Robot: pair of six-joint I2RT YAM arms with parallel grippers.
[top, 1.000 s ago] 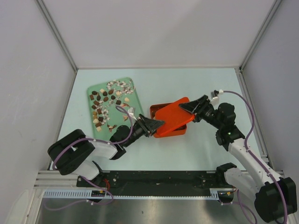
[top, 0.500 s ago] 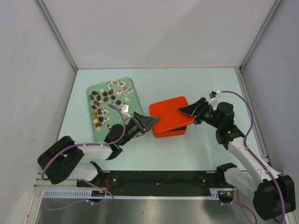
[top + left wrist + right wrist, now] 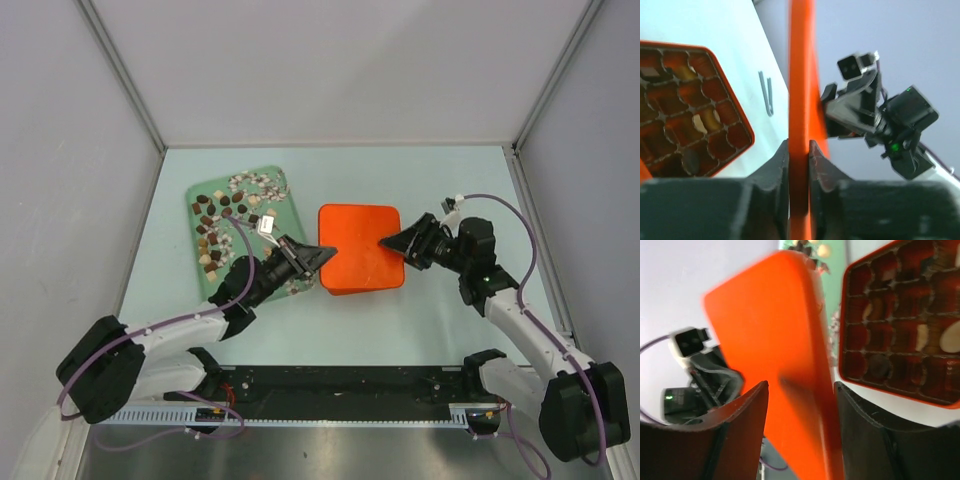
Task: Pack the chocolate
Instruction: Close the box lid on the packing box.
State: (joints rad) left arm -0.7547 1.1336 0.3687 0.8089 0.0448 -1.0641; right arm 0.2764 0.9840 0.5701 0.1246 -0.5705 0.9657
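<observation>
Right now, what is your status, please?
Left gripper shut on orange lid, right gripper part open around its edge. Lid above box, not seated. Chocolate loose on tray.

No word, brand, number or label can be read anywhere. The orange lid and the orange cell box are plain; the green tray has a flower pattern. In the left wrist view a small grey U-shaped mark sits on the table beside the box. Whether it is a letter cannot be told.
</observation>
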